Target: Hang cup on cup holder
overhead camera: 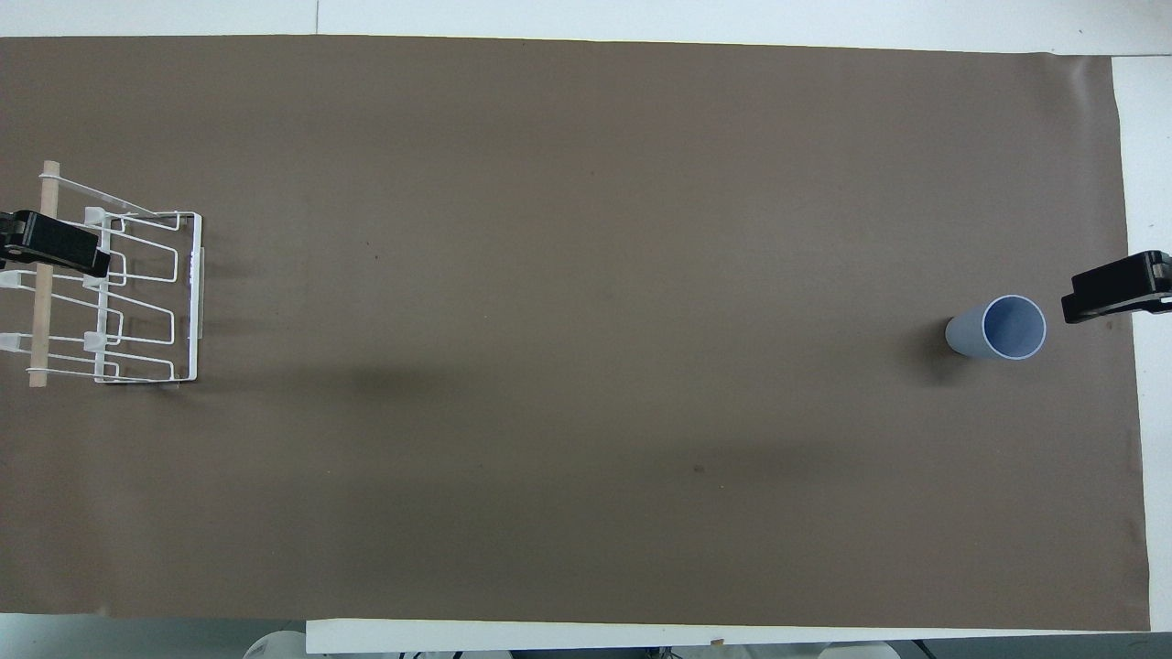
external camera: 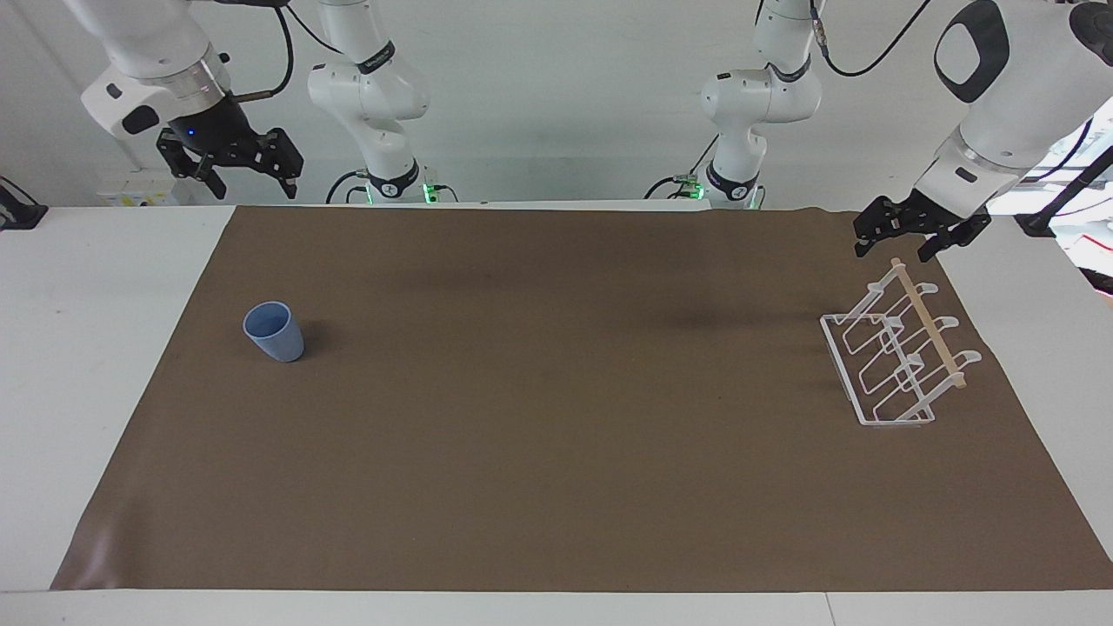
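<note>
Standing cup: the cup [external camera: 275, 331] sits upright on the brown mat [external camera: 556, 417], toward the right arm's end, well apart from the cup holder [external camera: 896, 356].
Handling: likely light, stiff and smooth; grip across the rim, probably.
Right gripper [external camera: 248, 169]: raised, fingers apart, empty.
Left gripper [external camera: 904, 233]: over the holder's rod, fingers apart, empty.
Surface: flat mat on a white table [external camera: 87, 348].
</note>
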